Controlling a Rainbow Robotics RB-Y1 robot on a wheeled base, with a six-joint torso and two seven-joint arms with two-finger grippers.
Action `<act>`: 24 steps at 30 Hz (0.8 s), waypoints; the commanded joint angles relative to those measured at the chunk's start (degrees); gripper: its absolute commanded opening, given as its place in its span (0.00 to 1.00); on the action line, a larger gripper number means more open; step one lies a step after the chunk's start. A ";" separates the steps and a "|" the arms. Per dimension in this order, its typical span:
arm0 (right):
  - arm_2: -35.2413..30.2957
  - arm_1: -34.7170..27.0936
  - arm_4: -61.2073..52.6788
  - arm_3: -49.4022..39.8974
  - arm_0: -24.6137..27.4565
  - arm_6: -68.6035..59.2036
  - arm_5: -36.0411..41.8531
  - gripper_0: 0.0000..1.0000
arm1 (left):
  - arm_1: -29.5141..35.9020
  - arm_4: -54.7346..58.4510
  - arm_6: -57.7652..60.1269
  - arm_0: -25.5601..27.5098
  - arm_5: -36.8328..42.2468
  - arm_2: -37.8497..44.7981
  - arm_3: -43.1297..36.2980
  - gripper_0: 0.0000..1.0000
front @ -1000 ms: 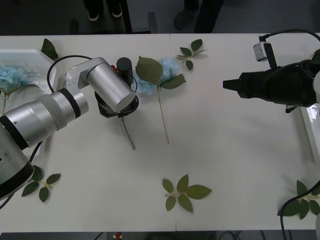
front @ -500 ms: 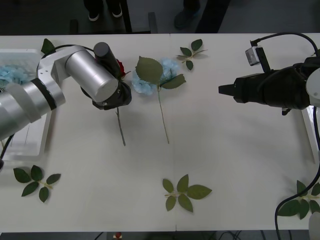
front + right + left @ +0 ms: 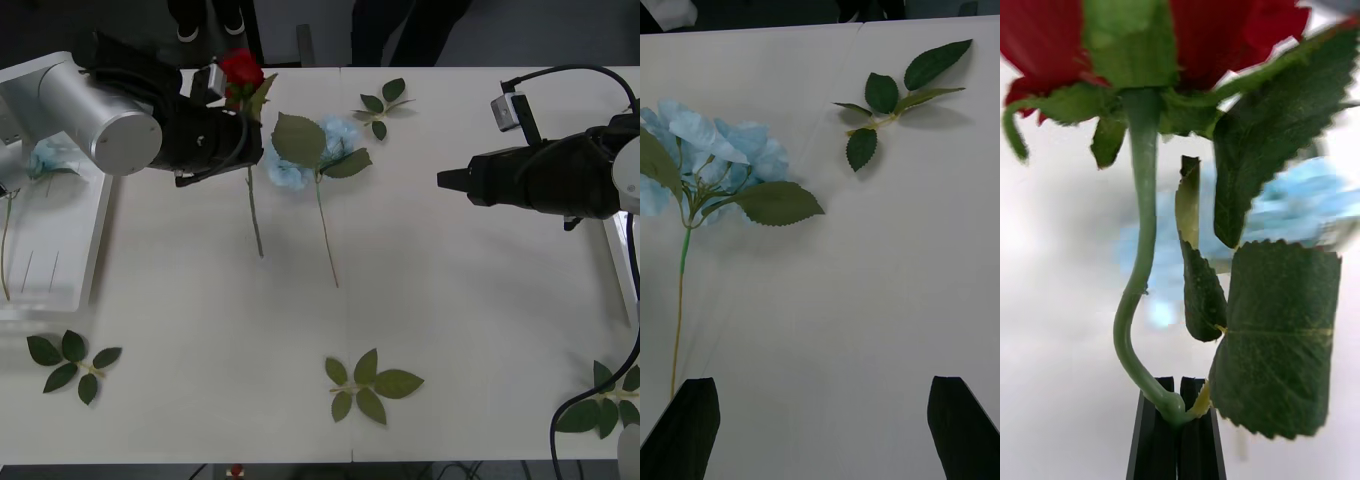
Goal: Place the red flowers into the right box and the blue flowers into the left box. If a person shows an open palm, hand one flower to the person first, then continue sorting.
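Holding the red flower [image 3: 241, 68] tight by its stem, the left claw [image 3: 238, 140] lifts it above the table near the left box [image 3: 97, 235]. It should carry it slowly across to the right box [image 3: 618, 255]. The right claw [image 3: 447, 180] waits open.

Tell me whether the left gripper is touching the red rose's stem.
Touching. In the left wrist view the left gripper has both black fingers pressed together on the red rose's green stem, no gap.

White table [image 3: 470, 320] carries a blue flower [image 3: 310, 150], leaf sprigs [image 3: 368, 385], the left box [image 3: 60, 250]
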 commanded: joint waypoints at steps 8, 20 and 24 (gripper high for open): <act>-0.34 0.10 -3.48 -1.01 -0.27 1.89 0.53 0.81 | -0.07 4.24 -13.68 3.22 -26.59 -0.15 -8.28 0.00; -6.84 -0.08 -19.47 -0.92 -0.36 3.03 10.63 0.81 | -3.14 1.96 -25.72 5.16 -46.37 -0.15 -10.83 0.00; -9.74 -0.08 -25.63 -1.01 -0.36 3.73 14.41 0.81 | -4.11 -1.38 -29.41 5.33 -51.12 -0.23 -10.39 0.00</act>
